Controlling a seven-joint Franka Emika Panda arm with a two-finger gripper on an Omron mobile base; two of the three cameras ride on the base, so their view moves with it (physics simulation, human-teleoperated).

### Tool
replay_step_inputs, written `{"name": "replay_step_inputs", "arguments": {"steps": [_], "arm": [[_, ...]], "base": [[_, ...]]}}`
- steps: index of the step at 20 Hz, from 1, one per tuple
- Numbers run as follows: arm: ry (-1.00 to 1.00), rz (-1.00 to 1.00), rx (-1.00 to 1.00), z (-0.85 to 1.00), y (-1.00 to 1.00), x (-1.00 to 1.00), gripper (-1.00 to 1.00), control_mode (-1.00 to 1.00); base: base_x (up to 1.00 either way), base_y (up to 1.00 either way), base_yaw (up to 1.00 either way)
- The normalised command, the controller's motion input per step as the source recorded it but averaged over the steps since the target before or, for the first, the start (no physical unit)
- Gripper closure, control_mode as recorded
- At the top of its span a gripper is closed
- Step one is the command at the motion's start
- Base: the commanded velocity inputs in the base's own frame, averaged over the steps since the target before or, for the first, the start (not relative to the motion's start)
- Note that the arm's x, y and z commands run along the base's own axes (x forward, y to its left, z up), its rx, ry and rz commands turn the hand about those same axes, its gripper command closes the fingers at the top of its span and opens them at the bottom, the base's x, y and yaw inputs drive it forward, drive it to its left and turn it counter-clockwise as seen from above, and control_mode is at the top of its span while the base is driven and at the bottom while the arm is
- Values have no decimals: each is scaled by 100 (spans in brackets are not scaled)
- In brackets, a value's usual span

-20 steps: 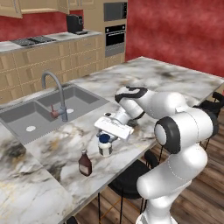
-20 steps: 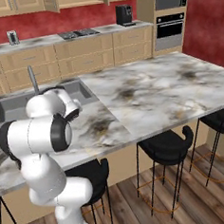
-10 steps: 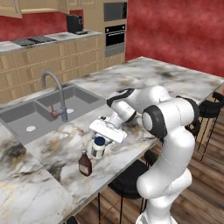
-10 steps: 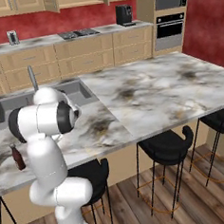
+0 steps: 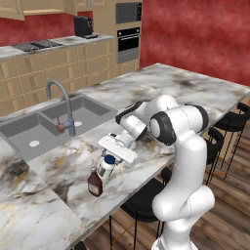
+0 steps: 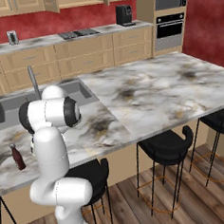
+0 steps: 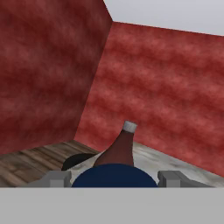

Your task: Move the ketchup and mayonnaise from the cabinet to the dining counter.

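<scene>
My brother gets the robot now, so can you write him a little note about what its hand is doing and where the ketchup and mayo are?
Hand: closed around the mayonnaise, the white jar with the blue lid, held tilted low over the dining counter.
Ketchup: already standing upright on the dining counter near its front edge, just beside the jar. In the hand view it rises right behind the blue lid.
Done: both things are out of the cabinet, and the ketchup is delivered.
Left: set the mayonnaise down upright on the counter beside the ketchup without knocking it, then let go and lift away.
</scene>
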Motion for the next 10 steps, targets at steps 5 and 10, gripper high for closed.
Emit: {"name": "replay_step_inputs", "arguments": {"steps": [5, 10], "arm": [[2, 4, 4, -26, 9, 16, 100, -100], [2, 4, 0, -21, 10, 18, 100, -100]], "base": [[0, 0, 0], [0, 0, 0]]}}
